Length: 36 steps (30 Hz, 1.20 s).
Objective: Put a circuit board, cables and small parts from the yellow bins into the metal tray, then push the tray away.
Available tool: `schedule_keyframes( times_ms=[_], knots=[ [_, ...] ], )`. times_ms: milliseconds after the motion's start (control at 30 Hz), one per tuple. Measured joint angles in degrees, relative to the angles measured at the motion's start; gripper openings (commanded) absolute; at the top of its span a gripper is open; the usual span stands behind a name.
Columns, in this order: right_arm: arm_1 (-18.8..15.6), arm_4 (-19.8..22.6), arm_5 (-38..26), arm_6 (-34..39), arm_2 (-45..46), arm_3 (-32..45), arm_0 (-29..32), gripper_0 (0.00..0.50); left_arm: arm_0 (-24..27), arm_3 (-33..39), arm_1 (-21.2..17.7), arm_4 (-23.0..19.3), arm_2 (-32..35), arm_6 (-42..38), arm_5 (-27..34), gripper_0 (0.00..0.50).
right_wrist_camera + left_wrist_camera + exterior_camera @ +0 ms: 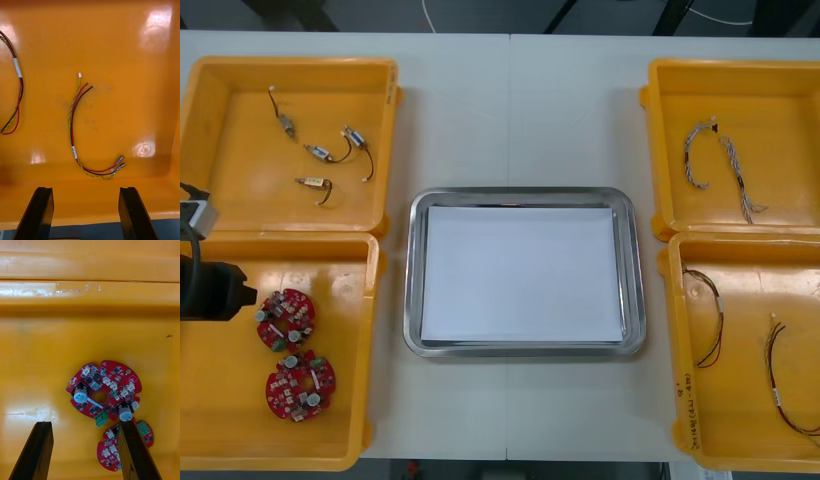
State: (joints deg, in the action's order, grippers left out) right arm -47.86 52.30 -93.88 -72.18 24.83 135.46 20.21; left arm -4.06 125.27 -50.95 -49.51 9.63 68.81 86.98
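L end effector [84,423] spread over round red boards [112,380] in glossy bin [37,352].

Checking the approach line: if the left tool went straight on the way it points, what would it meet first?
Probably the round red circuit board lying ahead of the open left tool, in the yellow bin; one finger may touch the second board first, as depth is unclear.

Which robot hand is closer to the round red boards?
Left. The left gripper hangs open right by the boards. The right gripper is far off on the other side, open above the red and yellow cables.
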Motion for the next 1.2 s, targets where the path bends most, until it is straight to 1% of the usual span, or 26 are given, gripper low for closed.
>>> schedule_keyframes(
  times_ms=[133,267,433,600,800,1000,1200],
  knots=[
    [1.27,-3.78,2.41,0.0,-2.48,0.01,0.53,0.5,0.0,-1.39,-0.11,0.6,-1.65,0.0,-1.63,0.5],
    [1.33,-5.77,6.22,0.0,-4.81,0.01,1.8,0.5,0.0,-3.01,-0.11,0.6,-2.07,0.03,-2.68,0.5],
    [1.33,-5.81,6.97,0.0,-5.79,-0.01,3.31,0.5,0.0,-3.87,-0.11,1.22,-3.02,0.12,-3.73,0.5],
    [1.33,-5.79,10.47,0.0,-7.5,-1.71,4.34,0.5,0.0,-6.18,-0.11,1.75,-4.81,0.17,-7.05,0.5],
    [1.33,-5.77,11.16,0.0,-8.97,-3.35,4.4,0.5,-0.05,-7.29,-0.12,3.0,-6.53,0.41,-9.24,0.5],
    [1.33,-7.06,16.45,-0.01,-12.76,-6.62,4.42,0.5,-1.25,-7.58,-0.19,3.15,-7.05,0.42,-11.74,0.5],
    [1.31,-7.76,19.34,-0.01,-15.52,-9.23,4.46,0.5,-2.4,-8.82,-0.47,3.69,-8.43,0.44,-14.27,0.5]
  ],
)
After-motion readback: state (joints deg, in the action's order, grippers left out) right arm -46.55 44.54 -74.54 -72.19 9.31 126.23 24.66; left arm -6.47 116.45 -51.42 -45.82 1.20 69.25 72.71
